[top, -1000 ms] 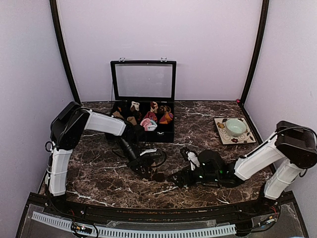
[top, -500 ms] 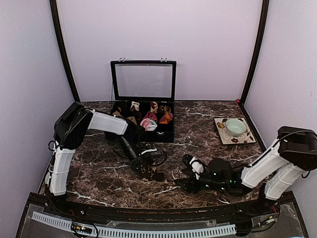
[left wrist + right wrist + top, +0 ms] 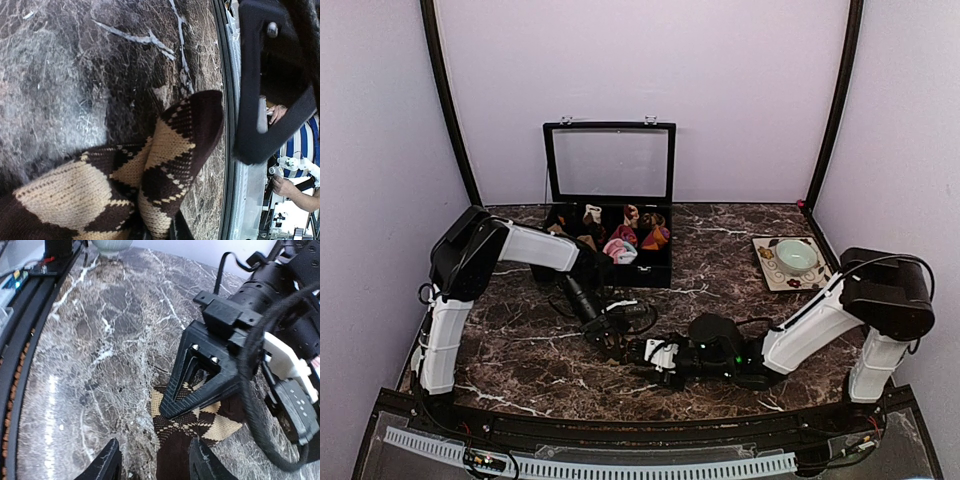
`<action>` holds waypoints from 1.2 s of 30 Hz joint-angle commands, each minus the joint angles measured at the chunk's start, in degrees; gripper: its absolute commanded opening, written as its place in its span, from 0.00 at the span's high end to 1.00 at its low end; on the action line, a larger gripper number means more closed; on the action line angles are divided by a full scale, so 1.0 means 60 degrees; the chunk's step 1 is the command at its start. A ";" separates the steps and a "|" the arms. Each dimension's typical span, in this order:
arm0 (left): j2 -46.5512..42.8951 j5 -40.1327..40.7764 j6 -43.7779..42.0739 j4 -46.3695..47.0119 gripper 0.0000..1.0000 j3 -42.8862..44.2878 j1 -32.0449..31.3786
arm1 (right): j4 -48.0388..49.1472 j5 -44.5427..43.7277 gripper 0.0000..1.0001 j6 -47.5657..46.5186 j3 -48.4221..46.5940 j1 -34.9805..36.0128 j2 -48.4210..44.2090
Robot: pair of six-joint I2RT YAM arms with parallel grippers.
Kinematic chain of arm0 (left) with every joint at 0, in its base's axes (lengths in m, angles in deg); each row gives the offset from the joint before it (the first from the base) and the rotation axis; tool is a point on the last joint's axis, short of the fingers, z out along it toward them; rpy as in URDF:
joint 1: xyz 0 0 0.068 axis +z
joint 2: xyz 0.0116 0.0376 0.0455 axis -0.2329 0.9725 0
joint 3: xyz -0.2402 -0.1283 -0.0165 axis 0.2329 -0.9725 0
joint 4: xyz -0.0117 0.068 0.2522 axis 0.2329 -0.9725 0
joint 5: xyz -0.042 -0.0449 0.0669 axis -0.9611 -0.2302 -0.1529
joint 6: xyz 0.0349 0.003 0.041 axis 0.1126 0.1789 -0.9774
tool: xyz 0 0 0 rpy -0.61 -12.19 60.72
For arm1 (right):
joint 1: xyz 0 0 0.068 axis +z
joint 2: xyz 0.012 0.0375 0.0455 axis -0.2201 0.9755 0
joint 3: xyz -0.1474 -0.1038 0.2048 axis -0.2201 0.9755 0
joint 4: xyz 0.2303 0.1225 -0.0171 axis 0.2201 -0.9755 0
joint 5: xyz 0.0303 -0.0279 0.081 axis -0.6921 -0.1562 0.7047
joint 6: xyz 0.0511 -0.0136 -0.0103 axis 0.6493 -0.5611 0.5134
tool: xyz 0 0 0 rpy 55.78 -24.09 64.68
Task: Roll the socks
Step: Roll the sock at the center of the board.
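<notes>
A brown-and-beige diamond sock (image 3: pixel 150 170) lies on the marble table near its front edge. My left gripper (image 3: pixel 159 234) is shut on the sock, its black triangular finger (image 3: pixel 200 380) pressing down on the patterned part. My right gripper (image 3: pixel 155 442) has come in low from the right. Its jaws stand apart, and the sock's dark brown end (image 3: pixel 177 455) lies between them, close to the right finger (image 3: pixel 205 462). In the top view the two grippers meet at the table's front centre: left gripper (image 3: pixel 613 343), right gripper (image 3: pixel 647 354). The sock is mostly hidden under them there.
A black box (image 3: pixel 655 272) with its glass lid raised stands at the back centre and holds several small sock rolls. A patterned plate (image 3: pixel 767 270) with a green bowl (image 3: pixel 796 256) sits at the back right. A black cable loop (image 3: pixel 638 316) lies beside the left gripper.
My right arm has swung left along the front of the table up to the sock, and its jaws have narrowed from wide open. The left gripper has kept its hold in place.
</notes>
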 commanded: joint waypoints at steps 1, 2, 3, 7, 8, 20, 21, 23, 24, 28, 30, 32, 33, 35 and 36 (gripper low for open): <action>0.0941 0.2939 -0.0091 0.0141 1.00 -0.0396 0.0067 | -0.0577 -0.0027 0.56 -0.1700 -0.0652 0.0046 0.0780; 0.0961 0.2989 -0.0105 0.0148 1.00 -0.0387 0.0056 | -0.0609 -0.0138 0.58 -0.1890 -0.0817 0.0014 0.0948; 0.0958 0.3004 -0.0127 0.0135 1.00 -0.0380 0.0066 | -0.0579 -0.0254 0.59 -0.1983 -0.0922 -0.0044 0.1105; 0.0961 0.2931 -0.0297 0.0055 1.00 -0.0371 0.0056 | -0.0623 -0.0232 0.61 -0.2097 -0.1233 -0.0342 0.1575; 0.0945 0.2944 -0.0334 0.0046 1.00 -0.0389 0.0068 | -0.0636 -0.0348 0.61 -0.2169 -0.1278 -0.0381 0.1679; 0.0711 0.2747 -0.0688 -0.0182 0.88 -0.0217 0.0064 | -0.2414 -0.0159 0.81 -0.2273 -0.1927 -0.0789 0.2184; 0.0564 0.2663 -0.0689 -0.0107 0.84 -0.0242 0.0076 | -0.2658 -0.0039 0.88 -0.2189 -0.2007 -0.0823 0.2266; 0.0204 0.2512 -0.0728 0.0037 0.67 -0.0285 0.0125 | -0.3143 0.0156 1.00 -0.2097 -0.2111 -0.0844 0.2414; 0.0015 0.2370 -0.0791 0.0051 0.64 -0.0307 0.0174 | -0.3300 0.0209 1.00 -0.2017 -0.2135 -0.0845 0.2467; -0.0810 0.1652 -0.1259 -0.0142 0.02 -0.0265 0.0551 | -0.3772 0.0323 1.00 -0.1788 -0.2105 -0.0854 0.2635; -0.1083 0.1644 -0.1500 -0.0334 0.01 -0.0252 0.0624 | -0.4118 0.0450 1.00 -0.1674 -0.2160 -0.0850 0.2739; -0.1326 0.1652 -0.1669 -0.0501 0.01 -0.0278 0.0626 | -0.4530 0.0647 1.00 -0.1466 -0.2301 -0.0856 0.2840; -0.1478 0.1665 -0.1716 -0.0542 0.01 -0.0345 0.0626 | -0.4803 0.0721 1.00 -0.1359 -0.2409 -0.0854 0.2896; -0.1945 0.1720 -0.1654 -0.0316 0.01 -0.0622 0.0966 | -0.5281 0.0907 1.00 -0.1084 -0.2644 -0.0859 0.2972; -0.2284 0.1852 -0.1505 0.0030 0.01 -0.0910 0.1040 | -0.5356 0.1017 1.00 -0.0903 -0.2685 -0.0869 0.2965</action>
